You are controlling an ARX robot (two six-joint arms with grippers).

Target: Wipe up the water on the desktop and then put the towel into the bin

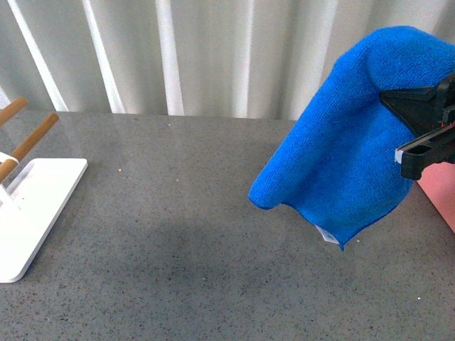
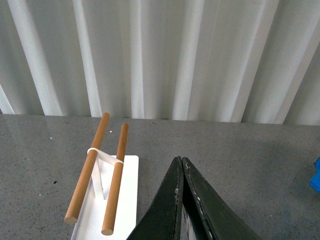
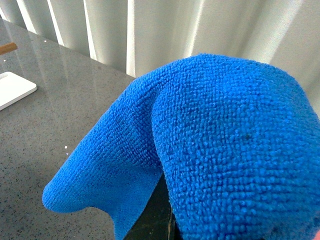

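The bright blue towel (image 1: 348,135) hangs in the air over the right side of the grey speckled desktop (image 1: 185,234). My right gripper (image 1: 391,103) is shut on its upper edge, and its small white label (image 1: 327,234) dangles at the lowest corner. In the right wrist view the towel (image 3: 225,140) drapes over the gripper, leaving only a dark finger (image 3: 157,217) showing. A sliver of the salmon-pink bin (image 1: 439,200) shows at the right edge, below the gripper. My left gripper (image 2: 180,160) is shut and empty, above the desktop (image 2: 250,165). No water shows on the desktop.
A flat white stand (image 1: 32,206) with wooden rods (image 1: 32,138) sits at the left edge of the desktop; the left wrist view shows the same stand (image 2: 107,200) beside the left gripper. White pleated curtains (image 1: 213,50) close off the back.
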